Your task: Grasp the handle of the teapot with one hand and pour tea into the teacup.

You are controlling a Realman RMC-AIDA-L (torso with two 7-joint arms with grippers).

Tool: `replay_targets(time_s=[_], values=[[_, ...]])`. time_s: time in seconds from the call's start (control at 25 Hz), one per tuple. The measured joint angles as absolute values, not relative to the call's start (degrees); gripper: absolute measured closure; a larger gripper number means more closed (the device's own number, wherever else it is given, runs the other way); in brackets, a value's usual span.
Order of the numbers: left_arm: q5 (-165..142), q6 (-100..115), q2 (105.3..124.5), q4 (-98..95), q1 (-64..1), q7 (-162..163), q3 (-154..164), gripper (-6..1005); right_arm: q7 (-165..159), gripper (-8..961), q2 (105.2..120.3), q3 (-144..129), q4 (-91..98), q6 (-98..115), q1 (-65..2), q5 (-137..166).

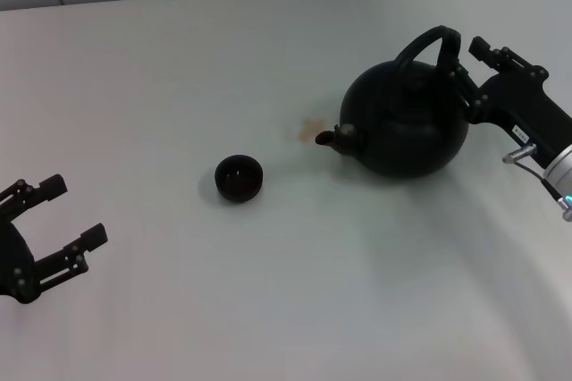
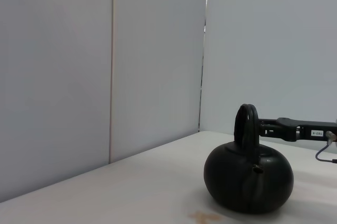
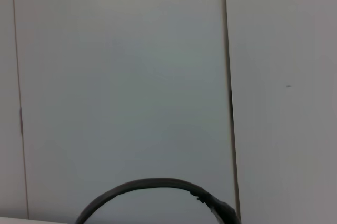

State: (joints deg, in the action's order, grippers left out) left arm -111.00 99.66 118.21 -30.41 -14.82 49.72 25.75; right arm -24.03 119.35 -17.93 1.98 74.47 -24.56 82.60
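Teapot (image 1: 407,122) upright on the right of the white desk (image 1: 268,292), spout (image 1: 329,139) pointing left toward the teacup (image 1: 239,177), which sits well apart at centre. Handle (image 1: 427,48) arching overhead, along the spout line. Right end effector (image 1: 471,66) right at the handle's far end; grip impossible to tell. Left end effector (image 1: 55,220) spread wide at the near left, holding nothing. Faint brown stain (image 1: 309,129) beside the spout.

The head camera looks down from above on the whole table (image 1: 268,292). The left wrist camera sits low at table height, well back, facing the wall (image 2: 79,77) across the teapot (image 2: 248,179). The right wrist camera is close in, facing the wall over the handle (image 3: 152,186). All share the teapot.
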Motion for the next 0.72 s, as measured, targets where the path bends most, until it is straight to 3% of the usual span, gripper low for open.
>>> replay_targets(time_s=[0.24,0.4,0.72], values=[[-111.0,99.7,118.2,-30.4,-14.8,49.7,25.7,186,-24.0,435,119.33,-18.2,1.9,75.9,-23.4,82.8],[-110.9,99.7,118.2,-30.4,-14.9,49.7,25.8,186,-23.6,285,119.3,-18.2,2.0,83.2,-18.1,82.9],[-110.9,99.4,118.16,-29.6,-15.1,49.6,25.8,186,-23.5,258,119.39,-17.9,1.5,86.1,-13.8,82.5]])
